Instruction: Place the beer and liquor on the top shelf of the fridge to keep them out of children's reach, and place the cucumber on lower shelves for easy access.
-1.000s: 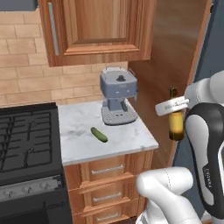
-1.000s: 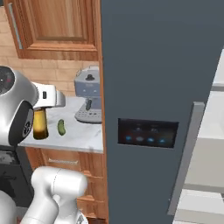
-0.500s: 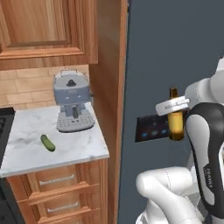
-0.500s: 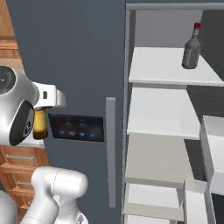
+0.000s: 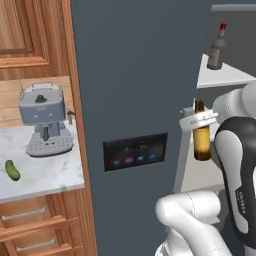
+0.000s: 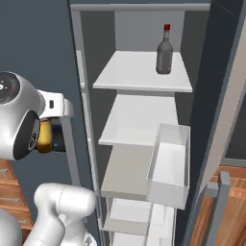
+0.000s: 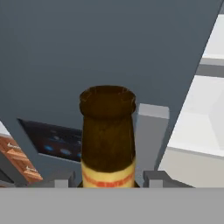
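The beer in the pincer is glossy brown glass. Left of it, the fridge door looks smooth and matt; beyond lie wooden cabinets and a polished marble tabletop.

The white arm is rising from the base and bending at a big dark elbow. Its top part is reaching forward at about chest height. The claw is sitting at the end of the arm and pointing sideways. Its two small fingers are standing on either side of the beer and squeezing it. The beer is standing upright in the claw, with its neck above the fingers and its body hanging below. In the right base view the round wrist joint is covering part of the claw.
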